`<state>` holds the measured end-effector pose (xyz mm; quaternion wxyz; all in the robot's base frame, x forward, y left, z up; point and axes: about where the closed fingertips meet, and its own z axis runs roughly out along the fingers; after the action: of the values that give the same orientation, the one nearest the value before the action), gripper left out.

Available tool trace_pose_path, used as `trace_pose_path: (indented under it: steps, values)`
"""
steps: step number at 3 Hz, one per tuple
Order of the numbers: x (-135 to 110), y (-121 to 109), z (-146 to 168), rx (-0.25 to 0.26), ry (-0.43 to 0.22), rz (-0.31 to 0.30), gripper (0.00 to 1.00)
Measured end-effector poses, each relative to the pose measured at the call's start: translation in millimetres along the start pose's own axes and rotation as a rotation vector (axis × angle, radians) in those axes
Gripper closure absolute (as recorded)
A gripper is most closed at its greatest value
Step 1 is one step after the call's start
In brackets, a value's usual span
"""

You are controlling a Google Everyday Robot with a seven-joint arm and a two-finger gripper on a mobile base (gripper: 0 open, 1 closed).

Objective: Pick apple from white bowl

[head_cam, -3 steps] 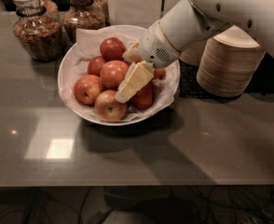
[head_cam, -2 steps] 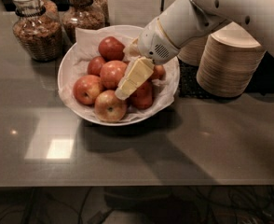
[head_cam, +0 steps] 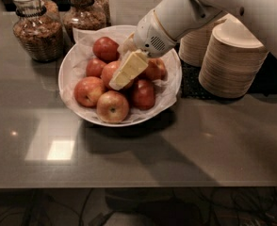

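Note:
The white bowl [head_cam: 72, 60] stands on the grey counter, lined with crumpled white paper and holding several red apples. My gripper [head_cam: 125, 72] reaches down into the bowl from the upper right on a white arm. It sits over the middle of the pile, right against a large red apple with a yellow blush [head_cam: 108, 72], and hides part of it. Other apples lie around it, one at the back [head_cam: 105, 48], one at the front [head_cam: 112, 106] and one at the right [head_cam: 142, 94].
Two glass jars with brown contents [head_cam: 37, 29] [head_cam: 84, 11] stand behind the bowl at the left. Stacks of beige disposable bowls [head_cam: 230, 60] stand to the right of the bowl, under the arm. The counter's front edge [head_cam: 138, 187] runs along the bottom.
My gripper has shifted a little up and to the left over the apple pile. The bowl has not moved, but the apple at the back has shifted a little to the left.

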<state>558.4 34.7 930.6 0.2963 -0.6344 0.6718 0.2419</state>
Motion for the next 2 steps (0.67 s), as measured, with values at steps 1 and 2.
trace_pose_path:
  steps: [1,2]
  values:
    - [-0.5,-0.3,0.7,-0.001,-0.001,0.002,0.52]
    - [3.0,1.7,3.6,-0.009,-0.005,0.023,0.76]
